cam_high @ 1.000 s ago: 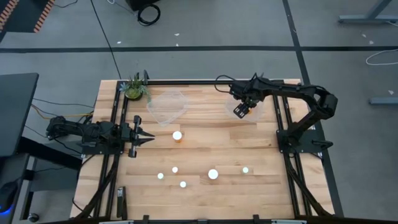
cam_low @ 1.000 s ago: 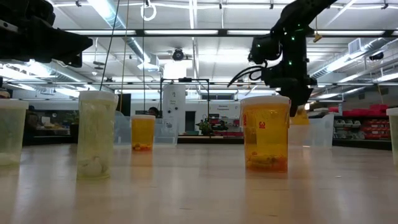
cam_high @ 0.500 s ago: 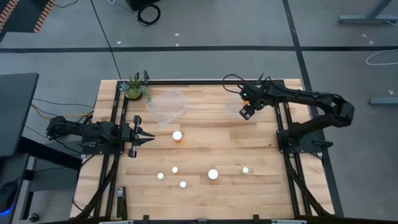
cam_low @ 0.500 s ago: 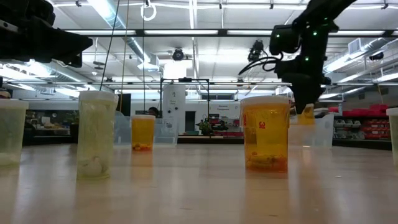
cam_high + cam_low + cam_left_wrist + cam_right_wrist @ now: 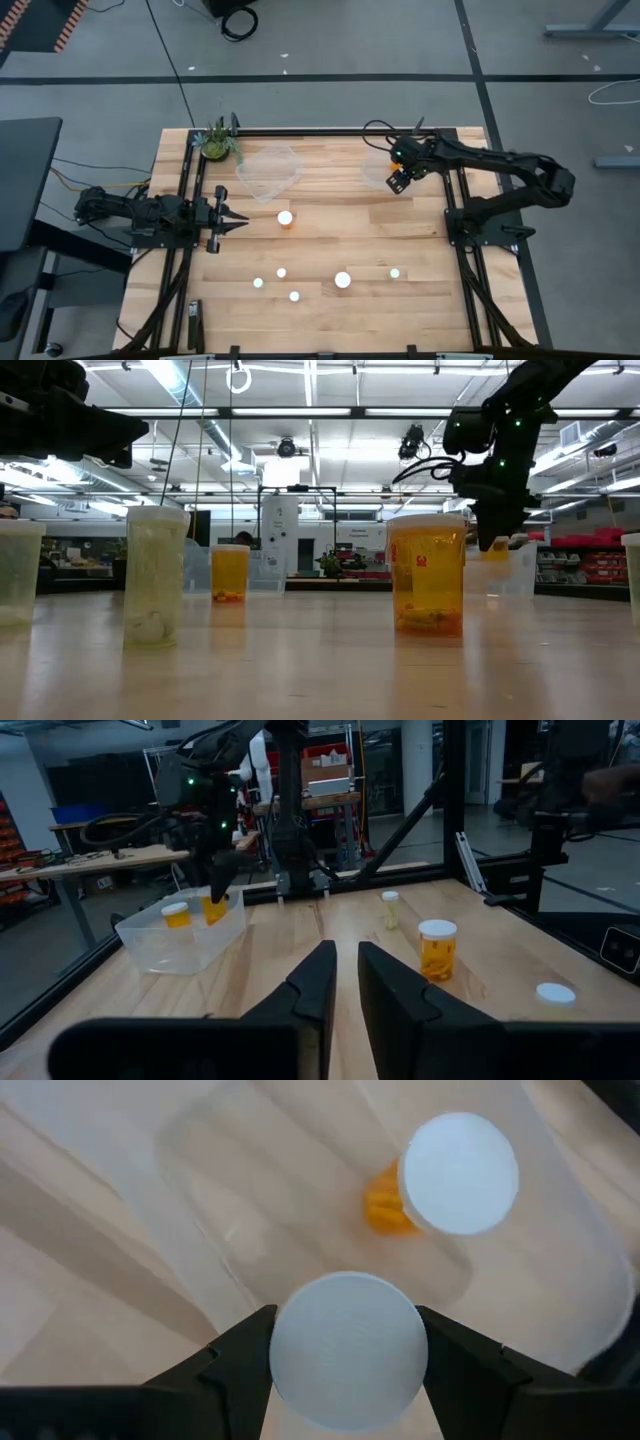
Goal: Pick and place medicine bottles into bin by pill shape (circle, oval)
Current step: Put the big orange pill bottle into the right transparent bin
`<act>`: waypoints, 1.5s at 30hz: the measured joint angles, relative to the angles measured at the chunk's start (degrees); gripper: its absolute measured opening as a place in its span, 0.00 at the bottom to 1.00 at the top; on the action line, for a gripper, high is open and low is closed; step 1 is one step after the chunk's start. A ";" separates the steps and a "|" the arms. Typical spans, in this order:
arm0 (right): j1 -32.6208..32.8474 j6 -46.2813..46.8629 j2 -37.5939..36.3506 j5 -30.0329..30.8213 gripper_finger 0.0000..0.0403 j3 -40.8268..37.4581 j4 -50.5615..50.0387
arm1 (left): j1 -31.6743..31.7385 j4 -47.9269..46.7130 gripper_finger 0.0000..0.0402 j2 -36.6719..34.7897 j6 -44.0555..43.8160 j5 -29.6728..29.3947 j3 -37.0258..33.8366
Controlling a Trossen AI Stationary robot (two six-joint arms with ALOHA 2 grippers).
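Wooden worktop, and on the left side the left gripper just hovers with its fingers nearly pressed together, nothing in them. Six white-capped medicine bottles stand loose across the middle and near part of the worktop. Over on the right, the right gripper is pinching a capped bottle above the clear bin, where another bottle already sits inside.
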 joint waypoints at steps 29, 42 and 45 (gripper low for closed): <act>-0.21 0.49 3.69 -0.46 0.57 0.00 -1.65 | 0.01 0.00 0.15 0.00 -0.01 0.00 0.00; -0.19 0.99 3.68 -0.46 0.66 0.00 -3.02 | 0.01 0.00 0.14 0.00 -0.01 0.00 -0.01; -0.19 0.97 3.68 -0.44 0.66 0.00 -3.02 | 0.00 0.00 0.15 0.00 0.01 0.00 -0.01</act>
